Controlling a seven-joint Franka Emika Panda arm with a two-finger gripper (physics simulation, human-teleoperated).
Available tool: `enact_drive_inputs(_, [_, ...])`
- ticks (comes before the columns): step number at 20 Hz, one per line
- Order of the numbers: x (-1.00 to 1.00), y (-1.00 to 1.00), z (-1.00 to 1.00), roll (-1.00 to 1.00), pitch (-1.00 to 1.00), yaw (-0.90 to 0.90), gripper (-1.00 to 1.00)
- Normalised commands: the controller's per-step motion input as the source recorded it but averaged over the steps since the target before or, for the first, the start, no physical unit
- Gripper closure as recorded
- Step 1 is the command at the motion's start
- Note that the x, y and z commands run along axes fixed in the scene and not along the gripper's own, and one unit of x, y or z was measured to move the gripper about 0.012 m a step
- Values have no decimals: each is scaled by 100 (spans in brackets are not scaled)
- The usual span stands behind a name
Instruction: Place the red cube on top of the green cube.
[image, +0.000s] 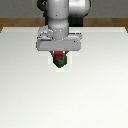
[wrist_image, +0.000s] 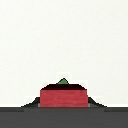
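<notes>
In the exterior view the small dark red cube (image: 59, 54) sits between the fingers of my gripper (image: 60, 56), directly above the dark green cube (image: 61, 64) on the white table (image: 30, 90). The red cube seems to rest on or just over the green one. In the wrist view the red cube (wrist_image: 63, 96) fills the space between the dark fingers (wrist_image: 33, 102). Only a small corner of the green cube (wrist_image: 63, 81) shows past it. The gripper (wrist_image: 63, 101) is shut on the red cube.
The arm's white hand (image: 58, 41) hangs over the middle of the table. A brown floor strip (image: 15, 22) runs along the table's far edge. No other objects show.
</notes>
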Motion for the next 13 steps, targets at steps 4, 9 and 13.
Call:
enact_drive_inputs(4, [0,0,0,0,0,0,-100])
enact_drive_inputs(9, [0,0,0,0,0,0,-100])
enact_drive_inputs(13, [0,0,0,0,0,0,-100])
